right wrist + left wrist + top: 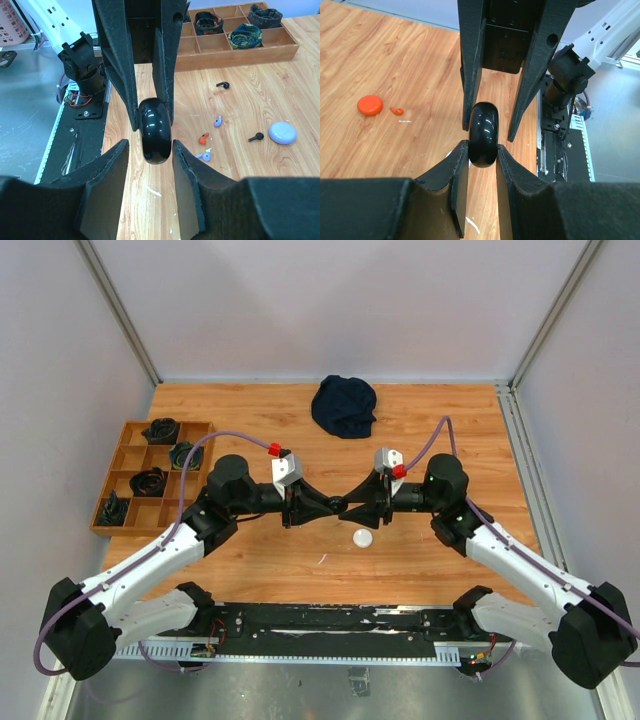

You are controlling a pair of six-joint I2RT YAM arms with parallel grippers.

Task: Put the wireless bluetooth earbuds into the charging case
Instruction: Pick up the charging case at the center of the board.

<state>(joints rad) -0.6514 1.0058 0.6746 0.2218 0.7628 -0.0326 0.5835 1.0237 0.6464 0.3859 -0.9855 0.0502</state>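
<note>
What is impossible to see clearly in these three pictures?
- Black case: both wrist views show it edge-on, its faces covered by fingers of the left end effector; open or closed, unclear.
- Buds: not findable in the top view, too small or under the arms.
- Tray: its dark contents cannot be identified in the top view.

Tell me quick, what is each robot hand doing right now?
Left gripper: closed, holding the shiny black round plastic case.
Right gripper: open, its fingers around the same case, a gap on one side.
</note>
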